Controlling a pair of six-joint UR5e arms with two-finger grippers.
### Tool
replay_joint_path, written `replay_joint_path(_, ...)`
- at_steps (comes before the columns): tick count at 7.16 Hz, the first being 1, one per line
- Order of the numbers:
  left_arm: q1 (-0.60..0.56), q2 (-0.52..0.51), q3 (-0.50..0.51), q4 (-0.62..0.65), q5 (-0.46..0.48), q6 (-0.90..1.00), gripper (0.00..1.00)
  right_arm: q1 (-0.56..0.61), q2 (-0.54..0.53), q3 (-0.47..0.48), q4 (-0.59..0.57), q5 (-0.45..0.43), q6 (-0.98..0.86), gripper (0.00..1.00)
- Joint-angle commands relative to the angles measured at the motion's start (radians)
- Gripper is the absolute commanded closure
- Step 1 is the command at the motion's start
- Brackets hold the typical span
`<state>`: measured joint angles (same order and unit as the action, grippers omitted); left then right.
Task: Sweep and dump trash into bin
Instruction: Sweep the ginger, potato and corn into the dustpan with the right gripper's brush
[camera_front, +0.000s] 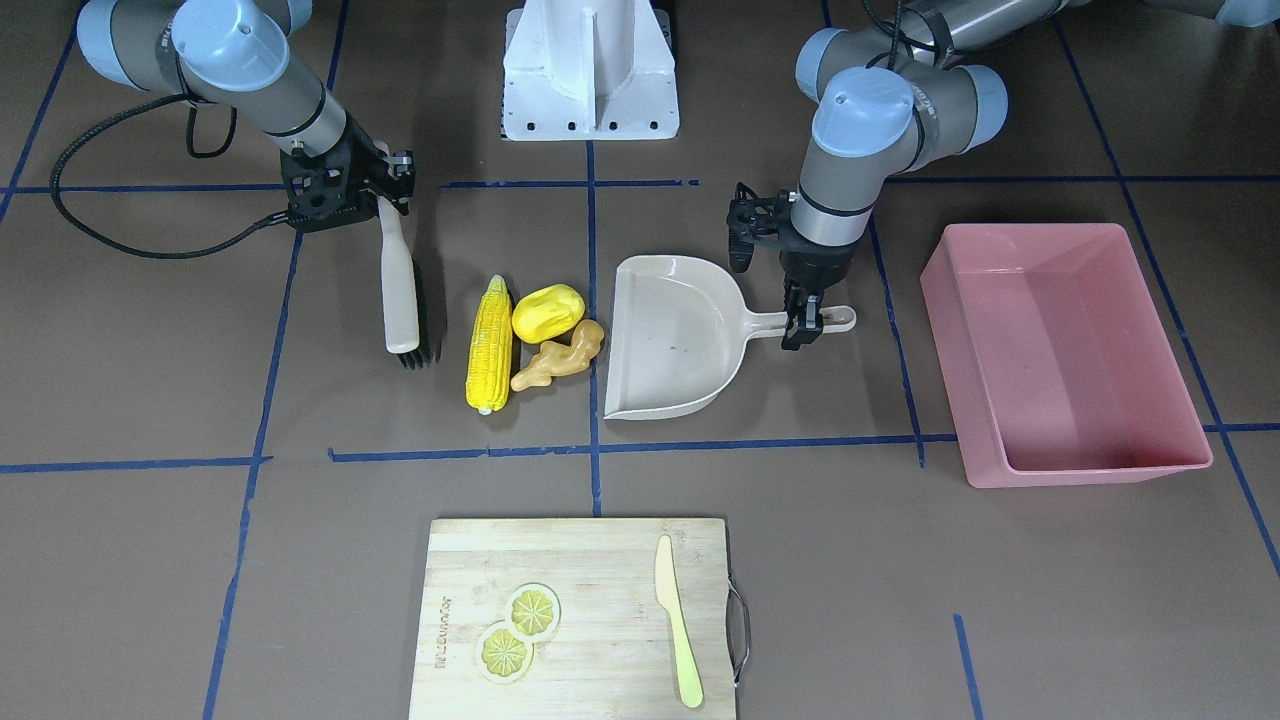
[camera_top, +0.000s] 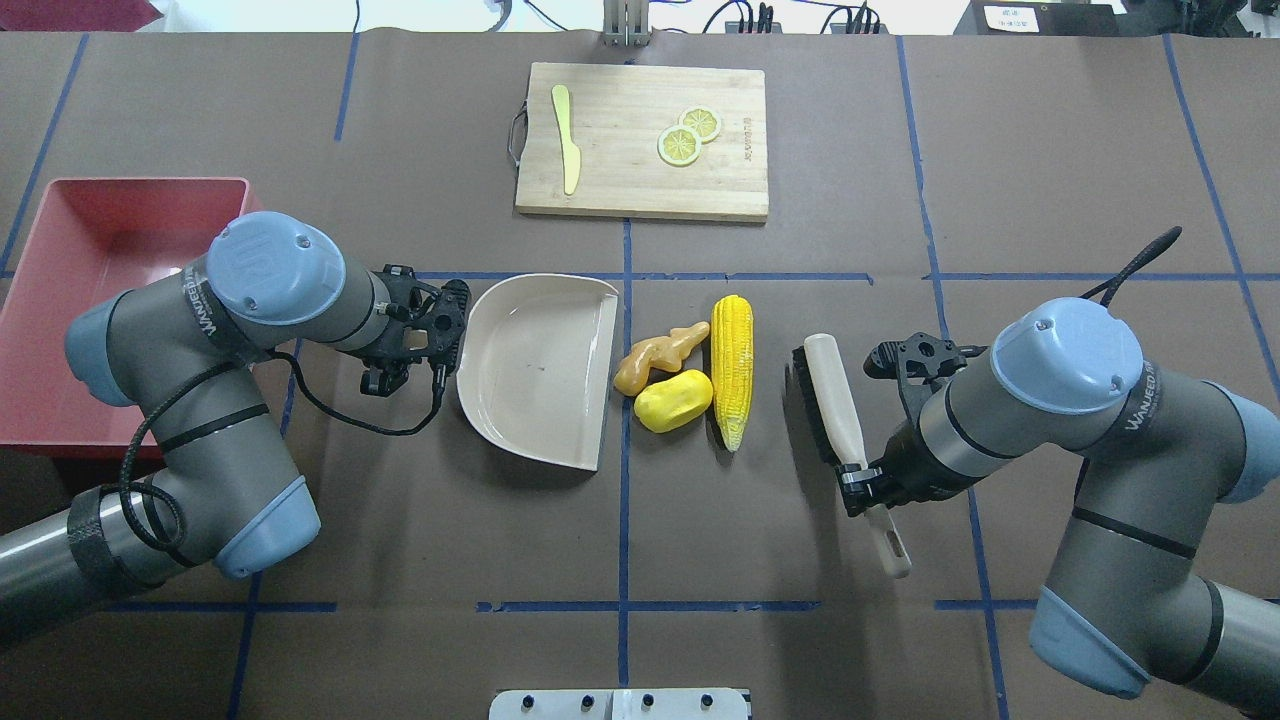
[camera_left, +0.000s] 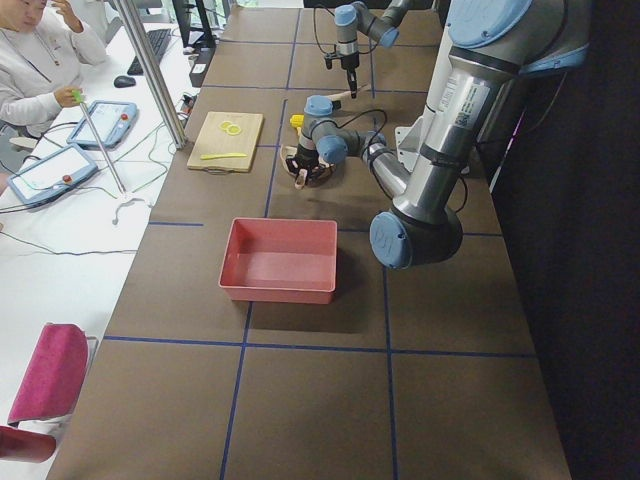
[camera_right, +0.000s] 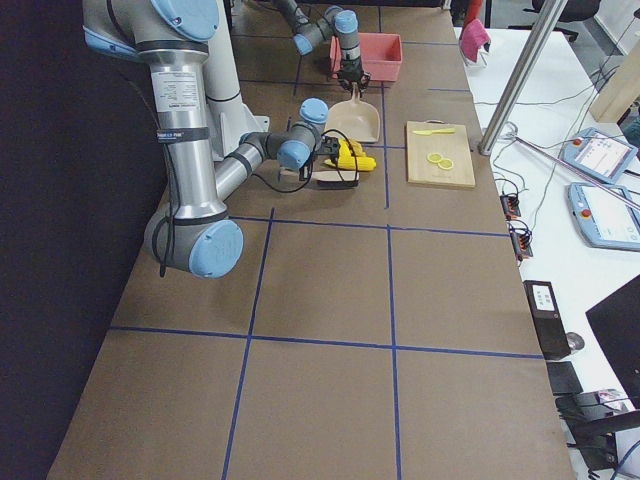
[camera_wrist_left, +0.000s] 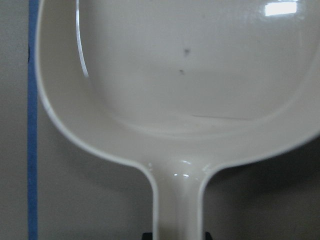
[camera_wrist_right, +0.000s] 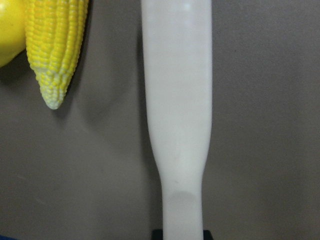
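Corn (camera_top: 731, 370) lengthwise toward robot, tip nearest; left claw (camera_front: 803, 330) grips dustpan (camera_top: 540, 370), right claw (camera_top: 862, 488) brush (camera_top: 830, 400).

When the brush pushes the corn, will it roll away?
Probably it rolls: the corn is long and round, lying side-on to the brush. It narrows to one end, so it may curve rather than roll straight. It likely won't get far, since the yellow lump and ginger lie right beside it, before the dustpan.

Corn cob (camera_front: 489, 345), yellow lump (camera_front: 547, 312), ginger root (camera_front: 560, 357) clustered; pink bin (camera_front: 1060, 350) well apart
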<state>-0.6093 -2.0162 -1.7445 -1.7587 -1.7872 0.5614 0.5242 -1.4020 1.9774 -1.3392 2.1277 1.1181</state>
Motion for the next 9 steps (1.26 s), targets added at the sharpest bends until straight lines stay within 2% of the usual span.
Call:
replay_joint_path(1, 0.008, -0.025, 0.005, 0.025, 0.018, 0.003, 0.96, 0.003, 0.038, -0.035, -0.001, 0.0, 0.002, 1.0)
replay_joint_path(3, 0.022, -0.053, 0.006, 0.06, 0.025, 0.0, 0.96, 0.003, 0.06, -0.054, -0.001, 0.0, 0.002, 1.0)
replay_joint_path(5, 0.058, -0.09, 0.028, 0.065, 0.07, -0.046, 0.96, 0.003, 0.077, -0.072, -0.001, 0.0, 0.003, 1.0)
replay_joint_path(9, 0.095, -0.162, 0.077, 0.067, 0.074, -0.15, 0.96, 0.002, 0.211, -0.152, -0.063, 0.0, 0.02, 1.0)
